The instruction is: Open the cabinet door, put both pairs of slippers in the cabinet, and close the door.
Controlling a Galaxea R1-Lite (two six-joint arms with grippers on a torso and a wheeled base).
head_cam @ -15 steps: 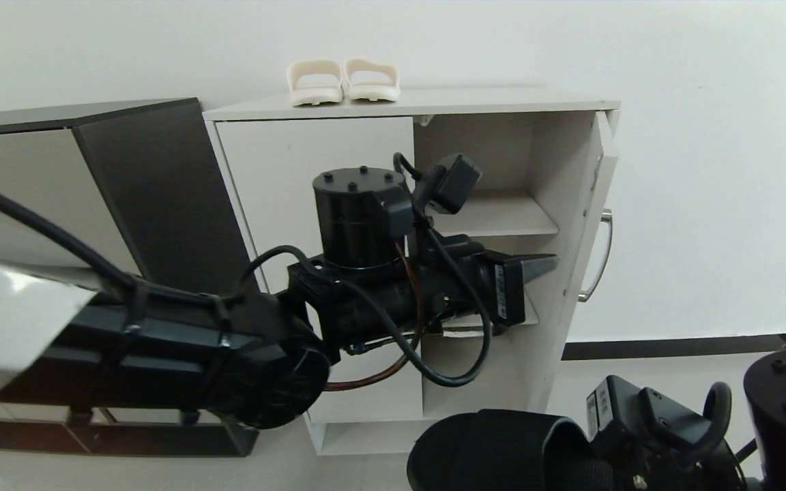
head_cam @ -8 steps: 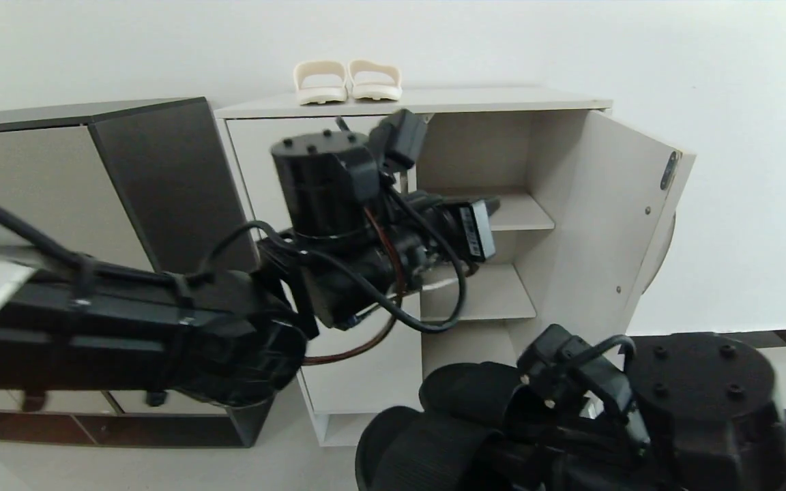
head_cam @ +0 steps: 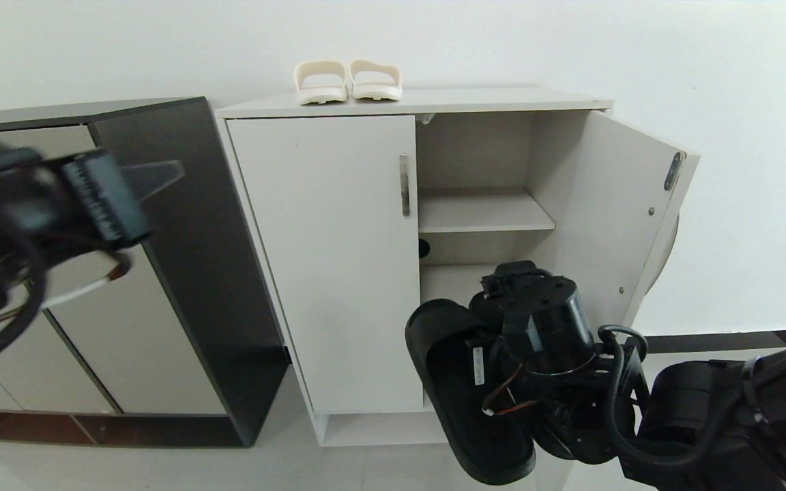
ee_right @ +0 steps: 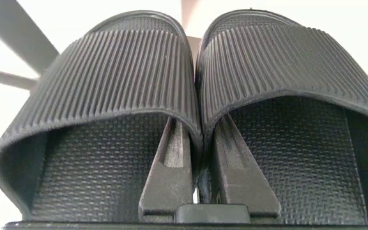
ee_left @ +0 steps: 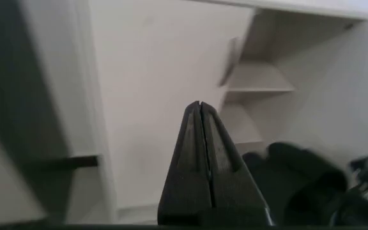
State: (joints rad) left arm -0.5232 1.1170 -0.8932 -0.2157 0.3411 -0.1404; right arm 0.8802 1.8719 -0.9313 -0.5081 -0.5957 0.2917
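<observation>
Before the open compartment of the white wooden cabinet, black ribbed rubber slippers are clamped in the right gripper. Cream moulded slippers are set on its top; the left gripper, left of it, is pressed closed.

Your left gripper is blurred, its arm cut off at the edge. The 2 black slippers and right arm hide the cabinet's lower shelves.
</observation>
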